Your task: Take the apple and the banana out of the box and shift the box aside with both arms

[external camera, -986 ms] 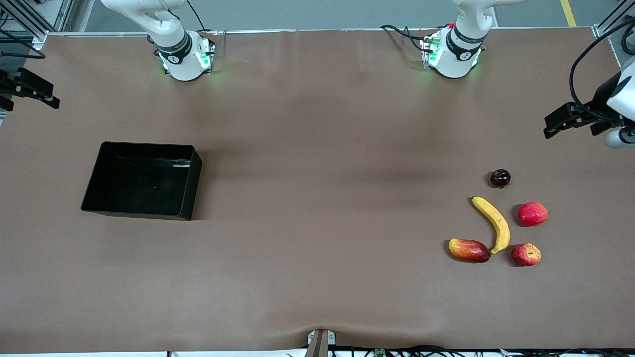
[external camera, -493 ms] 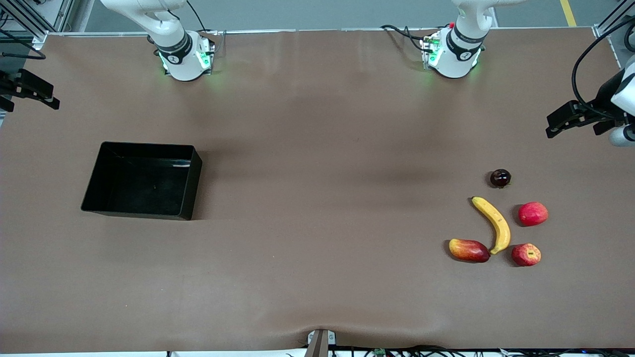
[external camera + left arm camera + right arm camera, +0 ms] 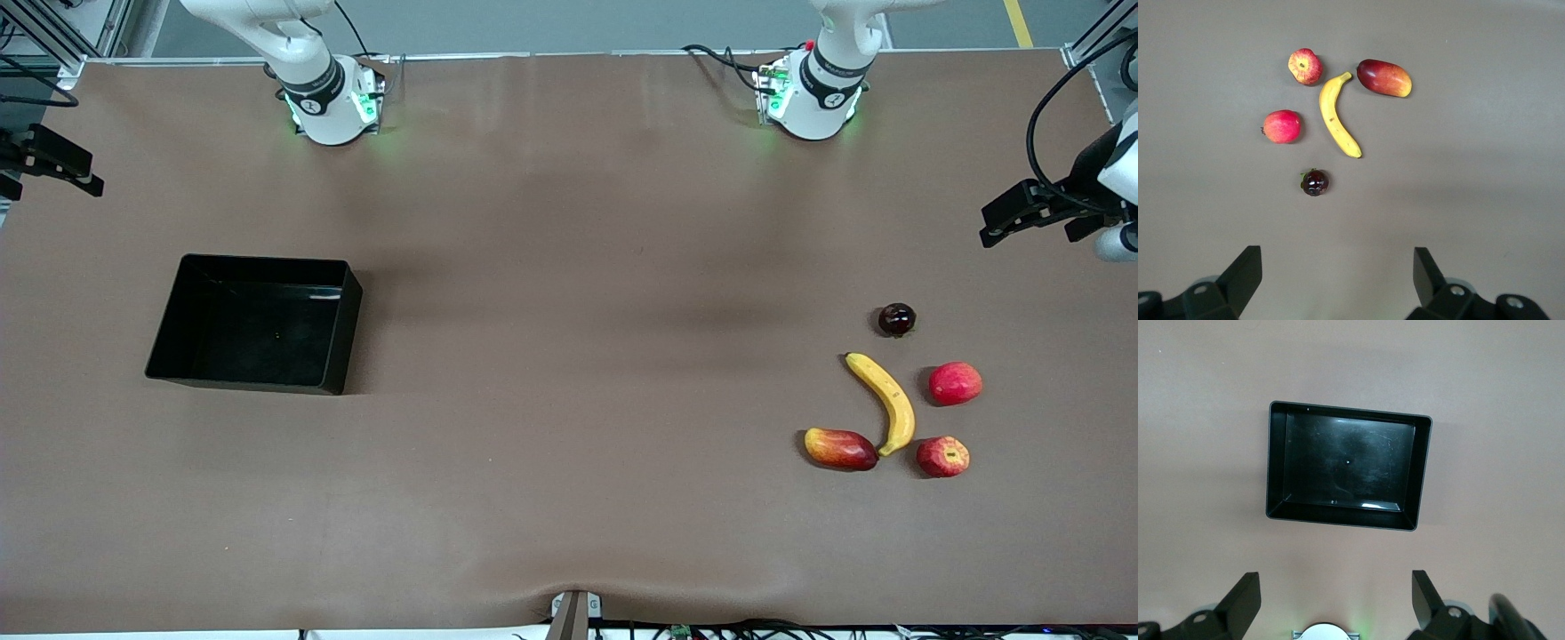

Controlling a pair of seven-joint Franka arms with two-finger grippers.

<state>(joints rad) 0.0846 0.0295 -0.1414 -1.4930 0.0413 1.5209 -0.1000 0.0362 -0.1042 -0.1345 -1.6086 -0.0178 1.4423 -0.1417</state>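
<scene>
The box (image 3: 1345,473) lies empty under the spread right hand (image 3: 1331,603); apple (image 3: 1305,66) and banana (image 3: 1337,117) lie out under the spread left hand (image 3: 1337,283); the task looks unfinished.

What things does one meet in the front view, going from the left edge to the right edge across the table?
Shallow glossy black plastic box → elongated red-and-yellow mango-like fruit → long curved yellow banana → small round red apple.
</scene>
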